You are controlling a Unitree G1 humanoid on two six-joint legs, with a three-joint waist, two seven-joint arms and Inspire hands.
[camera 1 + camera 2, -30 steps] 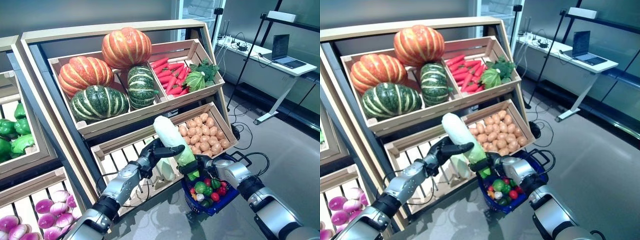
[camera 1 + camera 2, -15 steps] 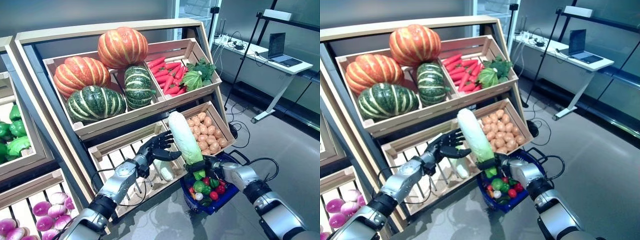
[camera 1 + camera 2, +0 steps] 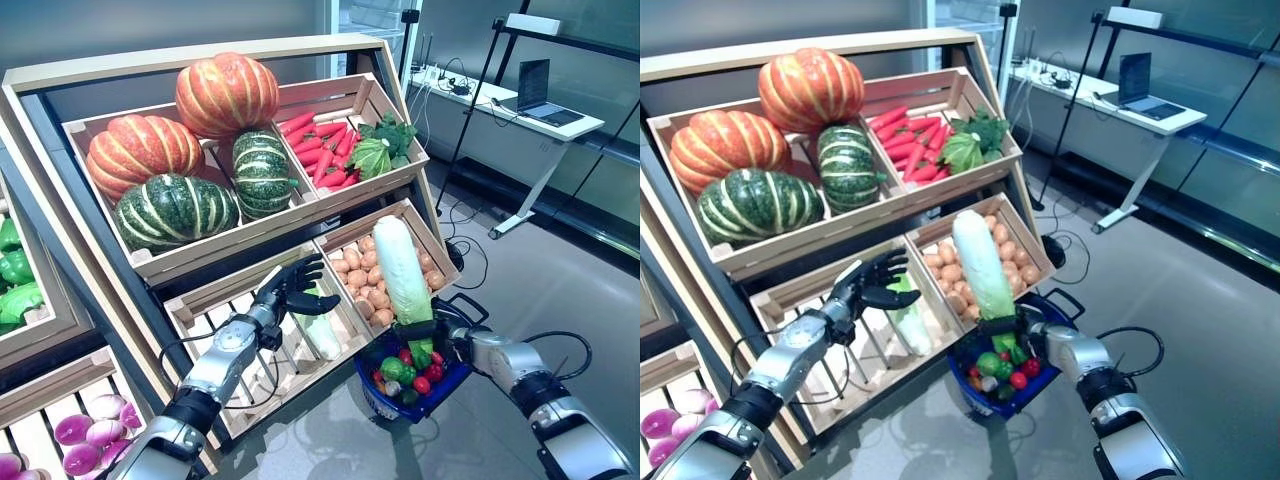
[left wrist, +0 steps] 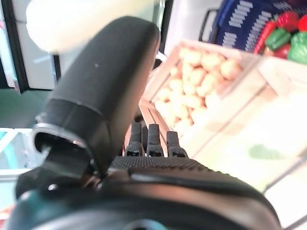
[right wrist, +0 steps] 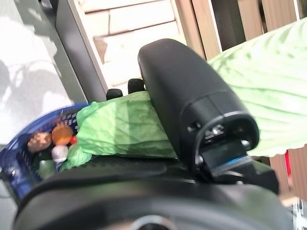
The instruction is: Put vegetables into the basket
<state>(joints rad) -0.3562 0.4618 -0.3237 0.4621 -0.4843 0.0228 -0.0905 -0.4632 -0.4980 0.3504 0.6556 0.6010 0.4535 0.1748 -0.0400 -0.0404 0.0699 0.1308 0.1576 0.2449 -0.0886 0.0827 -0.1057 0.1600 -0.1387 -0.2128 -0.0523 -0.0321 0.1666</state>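
My right hand (image 3: 440, 334) is shut on the green leafy end of a long white and pale green cabbage (image 3: 401, 268) and holds it upright over the blue basket (image 3: 452, 377). The right wrist view shows its thumb (image 5: 192, 105) and fingers wrapped round the green leaves (image 5: 124, 129). The basket is well above the floor and holds small red and green vegetables (image 3: 403, 371). My left hand (image 3: 289, 291) is open with fingers spread, over the lower slatted crate, just above a second pale cabbage (image 3: 321, 331) lying there.
The wooden stand (image 3: 150, 262) with slanted crates rises right behind the basket. A crate of small tan potatoes (image 3: 363, 285) sits directly behind the held cabbage. A white desk (image 3: 540, 118) with a laptop stands at the back right. Grey floor (image 3: 560, 290) lies to the right.
My right hand has carried the cabbage to the right, away from my left hand and over the basket. My left hand has let go and opened. The camera has shifted too.
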